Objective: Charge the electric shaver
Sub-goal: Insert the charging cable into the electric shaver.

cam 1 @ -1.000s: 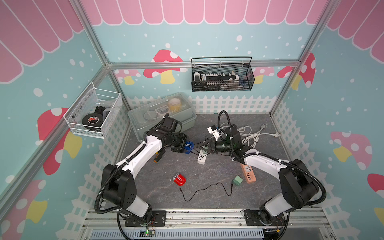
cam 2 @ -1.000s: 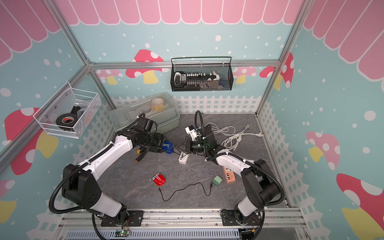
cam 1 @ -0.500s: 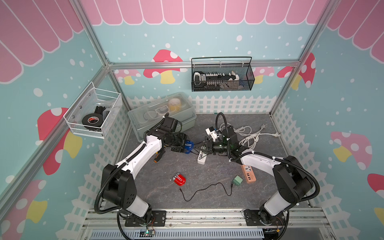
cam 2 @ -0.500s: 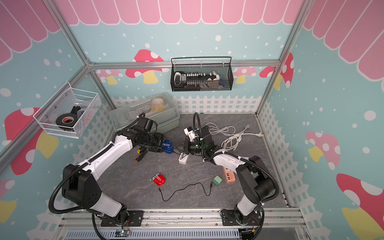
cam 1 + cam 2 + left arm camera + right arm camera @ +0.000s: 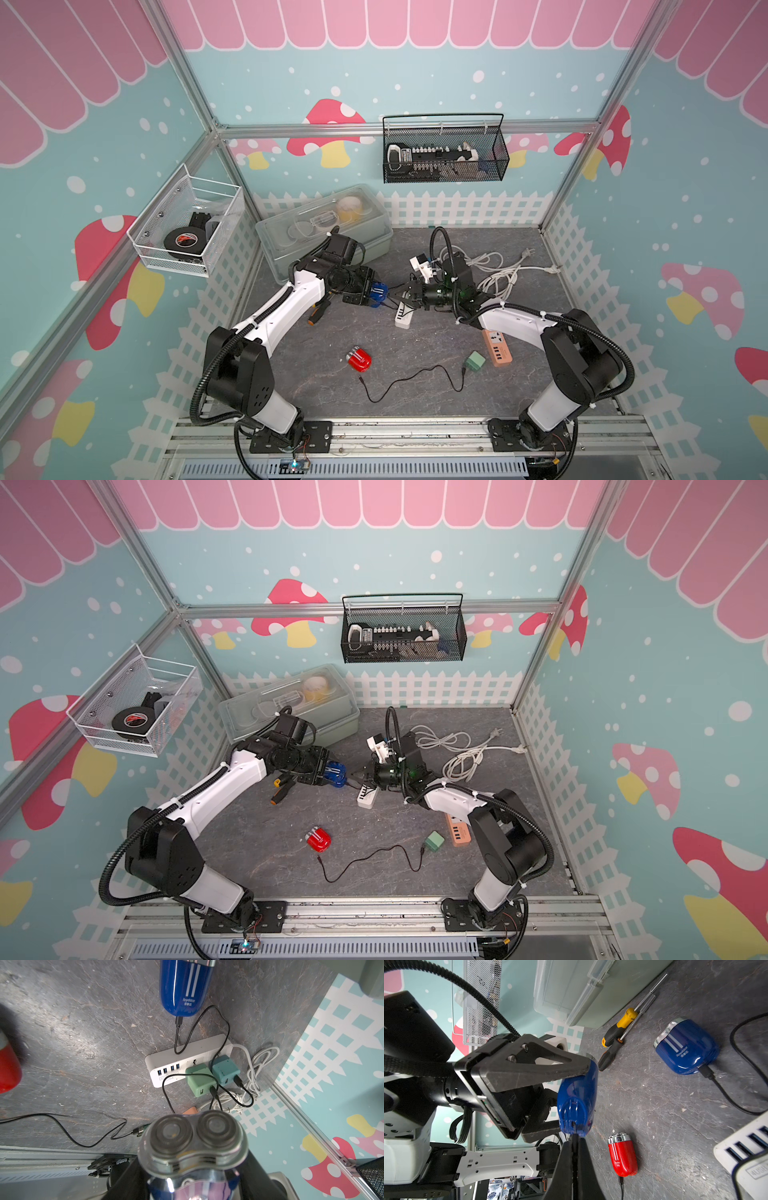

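Grey slate tabletop (image 5: 324, 353). Left gripper (image 5: 371, 287) clamps blue oval electric shaver (image 5: 578, 1088) aloft, mid-table. Right gripper (image 5: 575, 1145) pinched on thin black plug (image 5: 574, 1137) at shaver's base port. Grasps done; seating unconfirmed, cable's power end unverified.

Both top views look steeply down from high up, taking in the whole grey table (image 5: 415, 340) (image 5: 374, 829) in nearly the same picture. The left wrist camera sits right behind the held blue shaver (image 5: 193, 1140), looking past its 2 heads onto the table. The right wrist camera faces that shaver (image 5: 577, 1095) from very near, and the 2 wrist views share the lying blue shaver (image 5: 186, 987) (image 5: 685, 1047) and white power strip (image 5: 203, 1049) (image 5: 720, 1148).
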`<move>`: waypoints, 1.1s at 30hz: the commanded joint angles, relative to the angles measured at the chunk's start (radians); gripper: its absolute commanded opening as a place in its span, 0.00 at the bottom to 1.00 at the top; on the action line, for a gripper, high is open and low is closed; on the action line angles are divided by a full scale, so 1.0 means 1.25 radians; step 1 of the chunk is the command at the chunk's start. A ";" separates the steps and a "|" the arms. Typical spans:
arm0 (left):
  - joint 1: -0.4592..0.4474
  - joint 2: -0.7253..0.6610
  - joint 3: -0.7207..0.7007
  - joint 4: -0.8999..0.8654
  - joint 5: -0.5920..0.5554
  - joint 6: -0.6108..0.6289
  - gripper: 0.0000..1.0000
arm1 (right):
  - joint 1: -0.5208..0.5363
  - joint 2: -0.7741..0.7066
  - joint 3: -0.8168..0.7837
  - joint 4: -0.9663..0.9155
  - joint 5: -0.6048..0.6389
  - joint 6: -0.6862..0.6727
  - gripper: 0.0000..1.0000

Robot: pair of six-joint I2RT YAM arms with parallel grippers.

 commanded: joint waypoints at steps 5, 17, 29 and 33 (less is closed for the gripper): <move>-0.011 0.002 0.028 -0.001 0.000 -0.004 0.00 | 0.007 0.014 0.026 0.036 0.009 0.015 0.00; -0.013 -0.006 0.026 -0.001 -0.003 -0.006 0.00 | 0.000 0.005 0.012 -0.007 0.014 -0.013 0.00; -0.013 -0.017 0.016 -0.002 -0.004 -0.009 0.00 | -0.010 0.009 0.030 -0.030 0.015 -0.048 0.00; -0.013 -0.020 0.011 -0.001 -0.005 -0.012 0.00 | -0.012 0.001 0.032 -0.058 0.017 -0.065 0.00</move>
